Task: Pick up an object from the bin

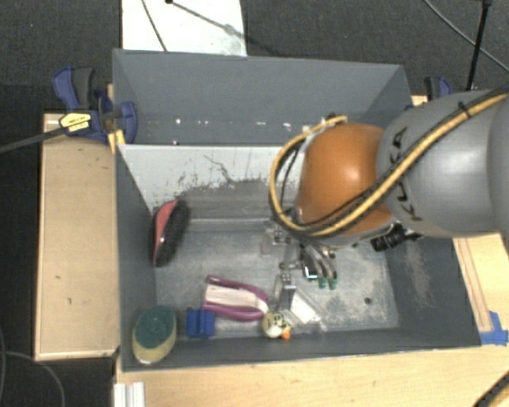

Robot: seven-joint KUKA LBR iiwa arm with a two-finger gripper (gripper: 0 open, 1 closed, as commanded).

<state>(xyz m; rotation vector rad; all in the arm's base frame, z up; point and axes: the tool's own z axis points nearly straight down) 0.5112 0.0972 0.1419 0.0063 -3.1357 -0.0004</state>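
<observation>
1. The gripper (288, 293) hangs low inside the grey metal bin (254, 100), near the middle of its front edge. I cannot tell if it is spread or pressed together.
2. Just beside it lie a flat white piece (305, 312) and a small round pale thing (277, 325).
3. A curved purple-and-white thing (233, 301), a blue block (199, 323) and a round green sponge (155, 333) lie toward the front left corner.
4. A smooth red-and-black oval (168, 231) leans at the left wall.

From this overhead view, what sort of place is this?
Probably a robotics lab's bin-picking test cell: a KUKA arm with its gripper down in a grey metal bin, which holds unrelated loose items like a round green sponge and a purple-handled tool.
</observation>
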